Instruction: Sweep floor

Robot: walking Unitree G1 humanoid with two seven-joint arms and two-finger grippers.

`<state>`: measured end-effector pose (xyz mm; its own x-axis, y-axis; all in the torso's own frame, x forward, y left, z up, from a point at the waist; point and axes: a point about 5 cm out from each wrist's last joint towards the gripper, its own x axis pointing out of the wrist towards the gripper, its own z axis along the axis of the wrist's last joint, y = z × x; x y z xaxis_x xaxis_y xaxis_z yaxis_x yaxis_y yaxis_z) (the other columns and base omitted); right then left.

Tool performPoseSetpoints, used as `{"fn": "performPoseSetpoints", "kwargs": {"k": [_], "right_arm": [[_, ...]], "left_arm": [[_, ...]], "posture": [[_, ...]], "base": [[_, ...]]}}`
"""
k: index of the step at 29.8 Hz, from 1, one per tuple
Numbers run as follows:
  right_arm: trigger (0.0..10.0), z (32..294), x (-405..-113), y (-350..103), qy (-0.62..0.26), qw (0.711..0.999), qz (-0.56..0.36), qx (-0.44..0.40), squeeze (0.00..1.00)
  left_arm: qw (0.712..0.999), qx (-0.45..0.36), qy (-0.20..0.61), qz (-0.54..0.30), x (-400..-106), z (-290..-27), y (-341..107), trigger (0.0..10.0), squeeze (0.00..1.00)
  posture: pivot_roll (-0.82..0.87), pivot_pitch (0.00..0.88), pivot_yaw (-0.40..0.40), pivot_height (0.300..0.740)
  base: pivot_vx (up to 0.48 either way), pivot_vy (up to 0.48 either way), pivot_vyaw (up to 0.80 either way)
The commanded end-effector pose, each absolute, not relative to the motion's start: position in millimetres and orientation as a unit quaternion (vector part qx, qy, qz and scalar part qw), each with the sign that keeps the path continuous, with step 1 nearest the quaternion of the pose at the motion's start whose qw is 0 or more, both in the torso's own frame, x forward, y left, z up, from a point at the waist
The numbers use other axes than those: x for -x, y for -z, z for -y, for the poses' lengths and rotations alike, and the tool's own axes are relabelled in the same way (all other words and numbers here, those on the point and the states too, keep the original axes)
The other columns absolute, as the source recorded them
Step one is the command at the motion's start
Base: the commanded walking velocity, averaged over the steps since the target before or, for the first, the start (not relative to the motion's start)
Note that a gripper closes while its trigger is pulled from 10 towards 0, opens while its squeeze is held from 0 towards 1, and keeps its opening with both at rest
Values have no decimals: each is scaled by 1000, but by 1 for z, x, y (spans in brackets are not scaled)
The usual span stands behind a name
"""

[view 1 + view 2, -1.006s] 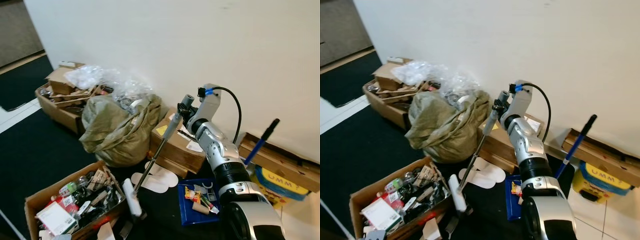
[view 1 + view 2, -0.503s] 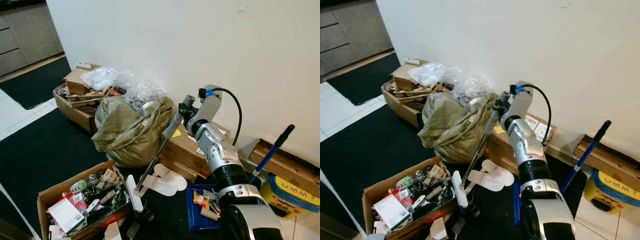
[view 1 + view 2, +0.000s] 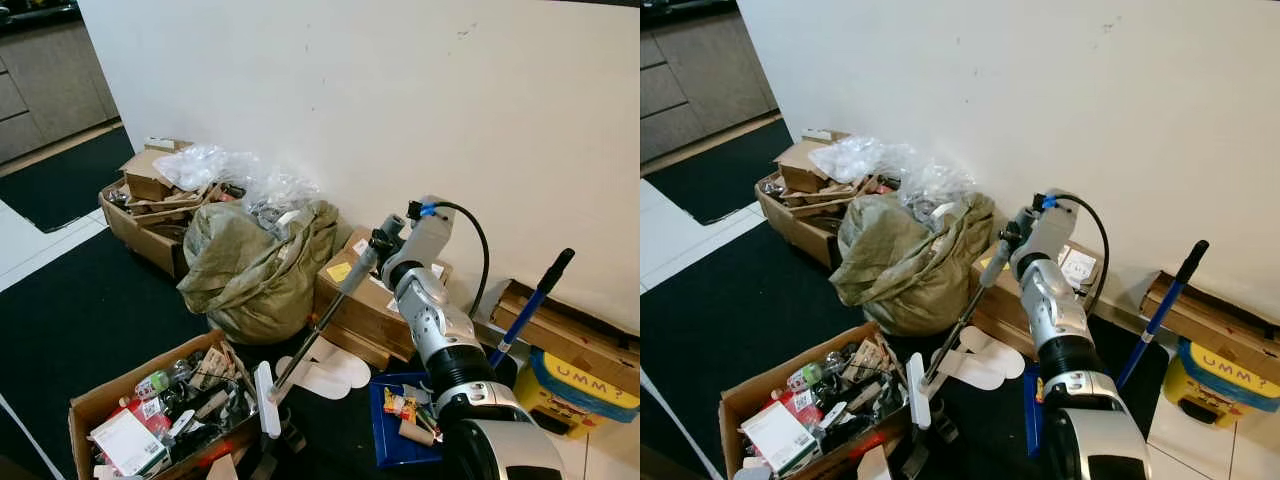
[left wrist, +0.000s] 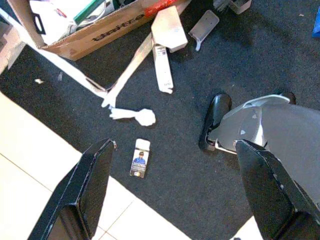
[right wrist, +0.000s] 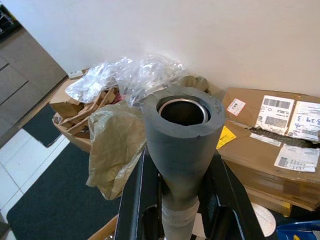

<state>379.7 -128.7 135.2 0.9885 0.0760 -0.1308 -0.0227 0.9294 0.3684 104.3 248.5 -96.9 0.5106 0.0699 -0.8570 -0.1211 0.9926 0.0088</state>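
Right gripper (image 3: 377, 243) fingers clamped on broom handle (image 3: 322, 320) — head at 7 o'clock on black mat (image 3: 90, 320); left gripper (image 4: 170, 195) fingers spread wide, empty.

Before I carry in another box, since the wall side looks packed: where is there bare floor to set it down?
Bare black carpet lies left of the green sack, and white tile beyond that. It is crowded along the wall: the cardboard boxes, the open box of clutter and slippers near the broom in the right tool.
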Motion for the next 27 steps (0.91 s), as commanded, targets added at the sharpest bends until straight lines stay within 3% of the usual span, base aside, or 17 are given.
{"fn": "performPoseSetpoints", "kwargs": {"k": [1, 11, 27], "right_arm": [[10000, 123, -372, -110, -17, 975, -121, -185, 0], [10000, 134, -360, -80, 32, 972, -164, -166, 0], [10000, 187, -379, -130, 93, 965, -40, -240, 0]], "left_arm": [[863, 21, -52, -502, -98, -250, 98, 10000, 0], [862, 17, -50, -504, -96, -252, 98, 10000, 0], [861, 14, -47, -506, -94, -252, 99, 10000, 0]], "posture": [[-17, 65, 3, 740], [-6, 80, 10, 740], [-11, 61, 9, 740]], "base": [[0, 0, 0], [0, 0, 0], [0, 0, 0]]}}
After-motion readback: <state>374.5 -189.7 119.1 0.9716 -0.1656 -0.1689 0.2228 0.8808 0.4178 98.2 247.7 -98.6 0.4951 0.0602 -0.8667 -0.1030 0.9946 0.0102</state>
